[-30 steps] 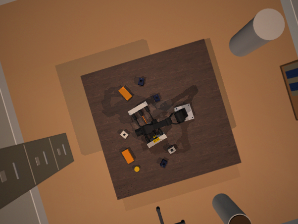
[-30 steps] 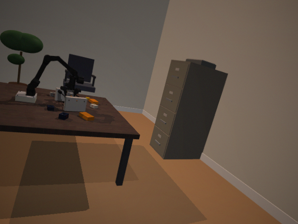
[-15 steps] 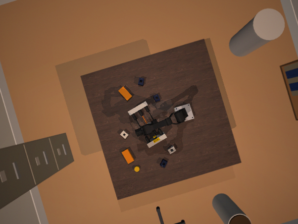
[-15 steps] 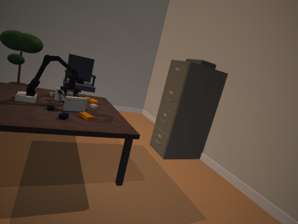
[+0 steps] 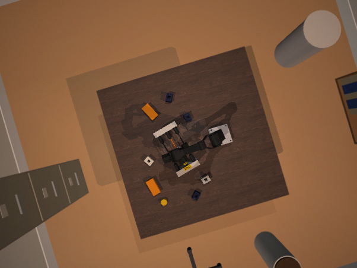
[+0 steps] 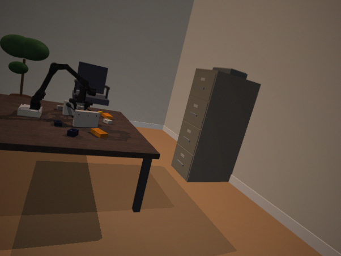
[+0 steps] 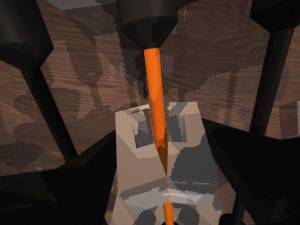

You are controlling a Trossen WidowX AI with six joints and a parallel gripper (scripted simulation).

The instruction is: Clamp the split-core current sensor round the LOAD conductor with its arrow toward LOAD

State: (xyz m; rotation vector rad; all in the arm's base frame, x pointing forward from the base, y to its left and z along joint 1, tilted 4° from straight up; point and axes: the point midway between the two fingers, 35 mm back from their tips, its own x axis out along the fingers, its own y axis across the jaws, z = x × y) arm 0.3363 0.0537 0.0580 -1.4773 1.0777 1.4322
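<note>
Where the sensor is: the sensor (image 7: 135, 171) straddles the orange wire (image 5: 173, 143) (image 7: 155, 89), one half on each side of it, the wire entering between them. From above, the arm hides it.
Pincer: the pincer (image 5: 178, 153) (image 6: 81, 105) (image 7: 158, 127) is clamped on the sensor, a dark finger outside each half.
Latch: cannot be told; a narrow gap shows between the halves beside the orange wire, so the click is probably still to be won.
Step in hand: squeezing shut, by my judgement, late in the task.
Doing it well: press evenly, square across the orange wire, with no twist or lift; if the faces meet askew, ease off and recentre before pressing again.
Letting go: only once the seam looks closed; then part the fingers evenly and back away along the approach, lest they drag the sensor.
Arrow and marker: no arrow is readable; yellow labels (image 5: 187, 166) top the panel at one end of the orange wire, too small to read.
In the way: dark wires (image 5: 181, 137) (image 7: 270, 84) flank the orange wire, and panels (image 5: 165, 129) (image 6: 85, 119) stand at its ends, so spreading fingers could snag.
Round about: on the tabletop (image 5: 231, 77) (image 6: 28, 136), navy blocks (image 5: 169, 97) (image 6: 72, 132) and orange blocks (image 5: 149, 111) (image 6: 99, 133) lie apart from the orange wire.
</note>
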